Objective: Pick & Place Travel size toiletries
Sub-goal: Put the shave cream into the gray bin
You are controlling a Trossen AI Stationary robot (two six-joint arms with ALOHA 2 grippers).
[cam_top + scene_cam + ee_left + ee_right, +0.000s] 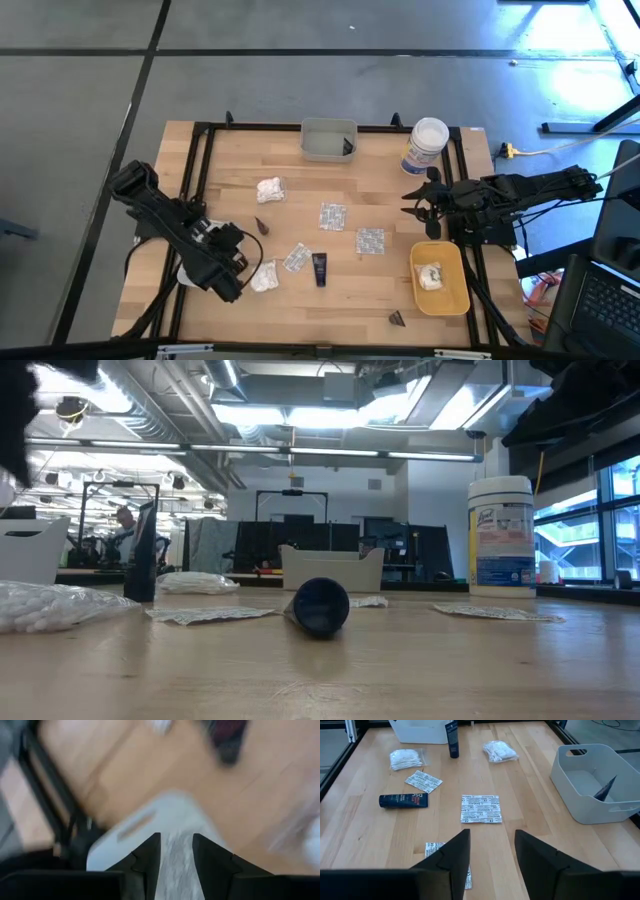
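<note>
The toiletries are spread over the wooden table: silvery packets point(332, 215) point(370, 241) point(297, 258), white puffy bundles point(270, 189) point(263, 277), a dark tube point(320, 268) lying flat, another dark tube point(451, 734) standing upright, and a dark cone point(397, 318). My left gripper point(176, 840) is open above the white tray point(135, 825) at the table's left edge. A blurred silvery-white thing point(175, 865) shows in the gap between its fingers, lying in the tray. My right gripper point(492, 845) hovers open over the table's right side with nothing between its fingers.
A yellow tray point(452, 292) at the near right holds a white bundle point(430, 277). A grey tray point(318, 140) at the far edge holds a dark item point(347, 147). A tall white jar point(427, 145) stands at the far right. A black frame point(200, 150) borders the table.
</note>
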